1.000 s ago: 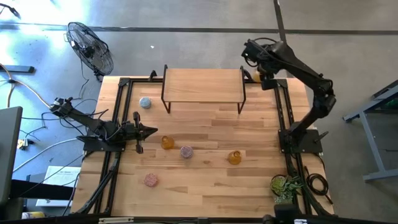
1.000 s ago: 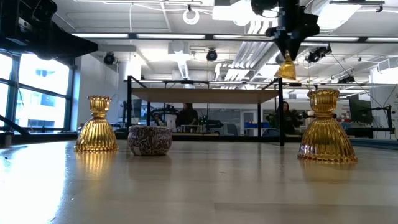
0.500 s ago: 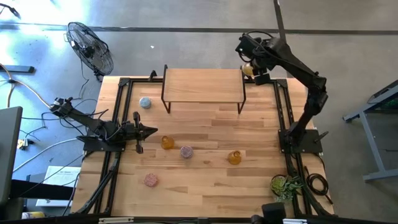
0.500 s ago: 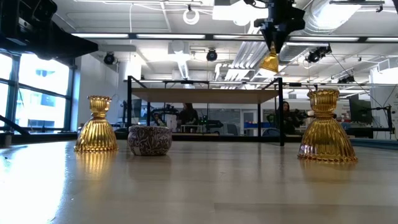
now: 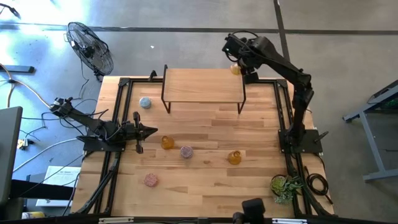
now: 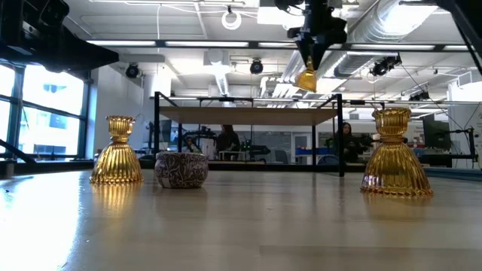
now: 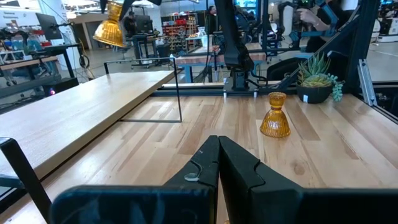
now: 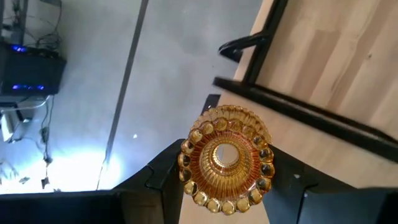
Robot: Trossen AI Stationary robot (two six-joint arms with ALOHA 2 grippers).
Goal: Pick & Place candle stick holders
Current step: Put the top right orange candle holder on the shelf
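Six holders in the high view, five of them on the table. One amber holder is held aloft by the right gripper, in the upper middle of the high frame, over the right end of the raised wooden shelf. The right wrist view shows its ribbed round top clamped between the two dark fingers, one on either side. In the low view the same piece hangs base-down from the gripper near the top centre, above the shelf top.

On the table, high view: pale blue holder at upper left, just beside the shelf's left leg. Amber holder and pink holder sit close together at centre left. Third amber holder stands at centre right, apart from the others. Second pink holder sits at lower left.

Left gripper hovers at the left side of the frame, near the amber holder at centre left without touching it. Left wrist view: its fingers meet at the tips, pressed together with nothing between.

Green plant sits at the lower right corner. A fan stands on the floor at upper left.
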